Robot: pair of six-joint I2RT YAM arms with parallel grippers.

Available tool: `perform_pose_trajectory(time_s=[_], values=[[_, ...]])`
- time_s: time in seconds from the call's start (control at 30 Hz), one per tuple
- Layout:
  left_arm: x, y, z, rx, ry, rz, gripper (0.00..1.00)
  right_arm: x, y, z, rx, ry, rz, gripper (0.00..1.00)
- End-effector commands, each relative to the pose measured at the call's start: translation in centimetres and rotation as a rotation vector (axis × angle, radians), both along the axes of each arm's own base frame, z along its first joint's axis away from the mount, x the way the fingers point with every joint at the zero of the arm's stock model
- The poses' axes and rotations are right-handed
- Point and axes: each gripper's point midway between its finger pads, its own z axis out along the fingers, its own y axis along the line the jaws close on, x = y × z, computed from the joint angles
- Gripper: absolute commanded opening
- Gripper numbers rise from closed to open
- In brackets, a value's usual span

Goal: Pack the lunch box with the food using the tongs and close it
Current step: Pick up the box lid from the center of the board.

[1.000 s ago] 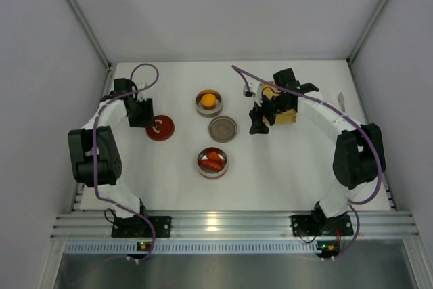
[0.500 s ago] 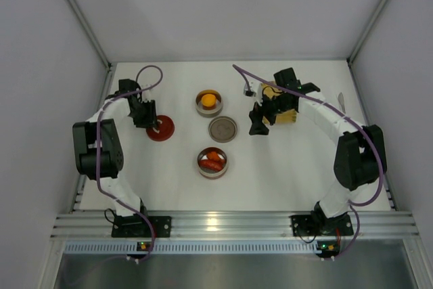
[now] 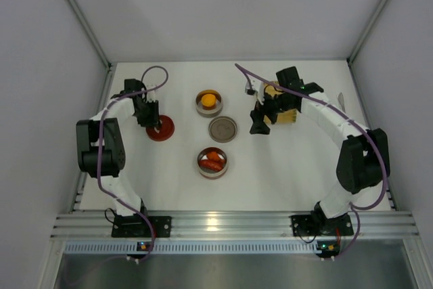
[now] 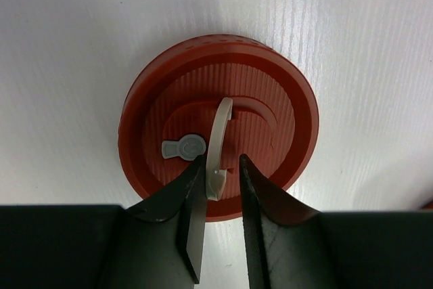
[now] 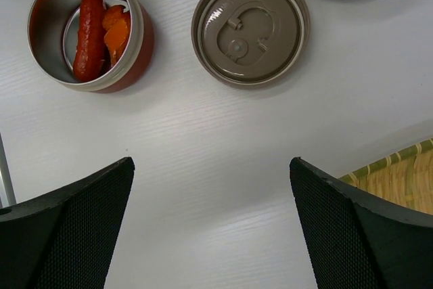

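Note:
A red lunch box lid (image 4: 284, 113) lies flat on the table, its grey ring handle (image 4: 218, 133) standing up. My left gripper (image 4: 222, 160) straddles that ring with narrow jaws: the left finger touches it and a small gap shows at the right finger. One steel tin (image 5: 40, 5) holds one red sausage and some orange food, and another tin (image 3: 209, 102) holds the orange-yellow piece. My right gripper (image 5: 211, 164) hangs wide open and empty above bare table. A slim silver thing (image 3: 341, 101), likely the tongs, lies near the right wall.
A brown round lid (image 5: 250, 26) lies flat between the two tins. The woven yellow tray (image 5: 399, 174) sits at the right under my right arm. Grey walls close the table on the left, back and right.
My left gripper has moved right and down onto the red lid, its jaws narrowing around the ring. The right arm has barely shifted.

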Motion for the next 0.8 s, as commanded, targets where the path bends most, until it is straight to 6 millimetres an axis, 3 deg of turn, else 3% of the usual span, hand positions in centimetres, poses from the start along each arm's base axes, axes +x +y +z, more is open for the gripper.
perform_pose_trajectory(time_s=[0.0, 0.13, 0.17, 0.3, 0.47, 0.6, 0.77], values=[[1.5, 0.0, -0.1, 0.033, -0.047, -0.012, 0.3, -0.1, -0.4, 1.6, 0.042, -0.035, -0.001, 0.96], [1.4, -0.3, -0.1, 0.046, -0.049, -0.026, 0.24, -0.5, -0.6, 1.6, 0.044, -0.023, -0.012, 0.99], [1.4, -0.5, 0.0, 0.046, -0.052, -0.035, 0.16, -0.6, -0.7, 1.8, 0.047, -0.026, -0.017, 0.99], [1.2, -1.0, 2.0, 0.047, -0.087, -0.067, 0.01, -1.2, -1.6, 2.3, 0.05, -0.027, -0.046, 0.99], [0.0, -2.4, 8.8, 0.031, -0.21, -0.241, 0.0, -1.9, -3.6, 4.7, 0.081, -0.051, -0.099, 0.99], [-0.7, -2.0, 14.3, 0.089, -0.251, -0.278, 0.0, -1.8, -6.0, 6.2, 0.092, -0.078, -0.17, 0.99], [-3.6, -5.2, 18.9, 0.127, -0.294, -0.239, 0.0, -2.7, -8.6, 7.7, 0.116, -0.109, -0.25, 0.99]])
